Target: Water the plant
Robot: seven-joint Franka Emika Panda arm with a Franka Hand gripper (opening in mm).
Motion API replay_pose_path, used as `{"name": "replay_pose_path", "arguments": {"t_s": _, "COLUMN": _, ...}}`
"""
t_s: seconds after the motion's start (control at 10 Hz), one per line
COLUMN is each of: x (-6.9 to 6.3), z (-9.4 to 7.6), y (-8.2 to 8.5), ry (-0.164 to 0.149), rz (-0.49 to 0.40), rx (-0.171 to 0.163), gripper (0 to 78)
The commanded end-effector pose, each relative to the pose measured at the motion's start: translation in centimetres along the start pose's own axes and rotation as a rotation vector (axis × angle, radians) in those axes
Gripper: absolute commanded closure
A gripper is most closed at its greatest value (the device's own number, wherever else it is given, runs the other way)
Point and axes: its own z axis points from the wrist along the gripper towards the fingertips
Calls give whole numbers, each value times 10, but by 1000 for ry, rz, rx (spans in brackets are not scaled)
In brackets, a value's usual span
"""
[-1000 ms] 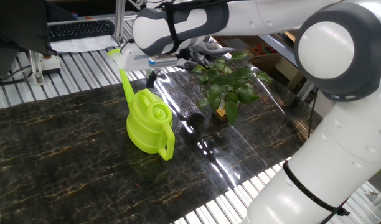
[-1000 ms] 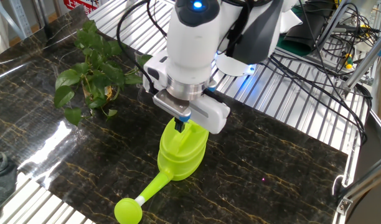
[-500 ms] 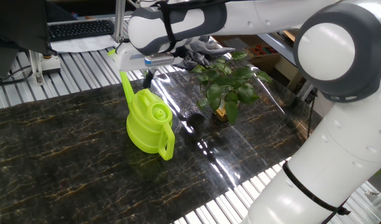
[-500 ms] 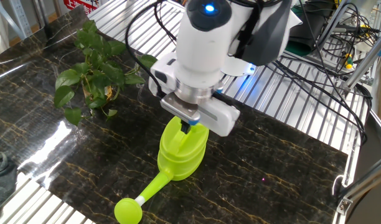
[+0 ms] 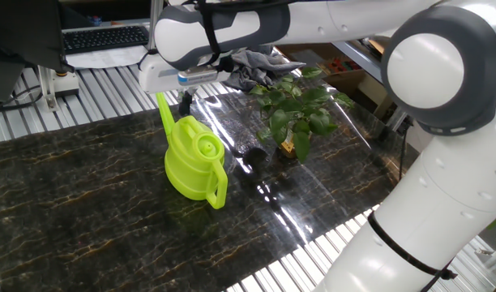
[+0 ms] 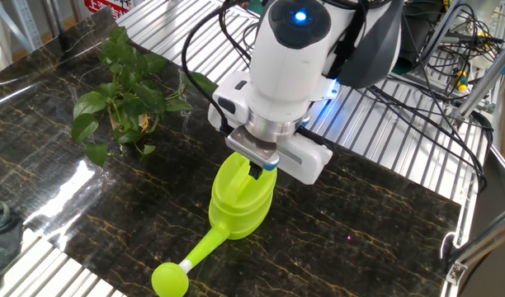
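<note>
The plant (image 5: 297,113) with broad dark green leaves stands on the dark marble top, a yellow-orange tag at its base; it also appears at the upper left in the other fixed view (image 6: 120,91). A lime-green watering can (image 5: 195,162) sits upright on the marble to the plant's left, handle toward the front, spout rising behind. In the other fixed view the watering can (image 6: 243,202) points its spout toward the near edge. My gripper (image 6: 256,171) hovers just over the can's top, its dark fingers (image 5: 186,100) mostly hidden by the hand. It holds nothing that I can see.
A grey cloth (image 5: 252,61) lies behind the plant. A keyboard (image 5: 106,36) sits at the back on the slatted metal bench (image 5: 110,89). Cables (image 6: 434,49) hang at the far right. The marble slab ends at a front edge (image 5: 313,235).
The hand has slid sideways over the can, away from the plant. The watering can and the plant have not moved.
</note>
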Motion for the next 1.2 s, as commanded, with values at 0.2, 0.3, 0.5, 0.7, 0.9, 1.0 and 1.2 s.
{"name": "replay_pose_path", "arguments": {"t_s": 0.2, "x": 10, "z": 19, "y": -19, "ry": -15, "rz": -4, "rx": -10, "gripper": 776}}
{"name": "replay_pose_path", "arguments": {"t_s": 0.3, "x": 13, "z": 24, "y": -22, "ry": -12, "rz": 5, "rx": -9, "gripper": 776}}
{"name": "replay_pose_path", "arguments": {"t_s": 0.5, "x": 16, "z": 27, "y": -23, "ry": -12, "rz": 0, "rx": -13, "gripper": 776}}
{"name": "replay_pose_path", "arguments": {"t_s": 0.7, "x": 16, "z": 26, "y": -23, "ry": -14, "rz": 2, "rx": -15, "gripper": 776}}
{"name": "replay_pose_path", "arguments": {"t_s": 0.9, "x": 16, "z": 26, "y": -23, "ry": 4, "rz": 14, "rx": -26, "gripper": 776}}
{"name": "replay_pose_path", "arguments": {"t_s": 1.0, "x": 16, "z": 26, "y": -23, "ry": 7, "rz": 14, "rx": -27, "gripper": 776}}
{"name": "replay_pose_path", "arguments": {"t_s": 1.2, "x": 16, "z": 26, "y": -23, "ry": 30, "rz": 17, "rx": -37, "gripper": 776}}
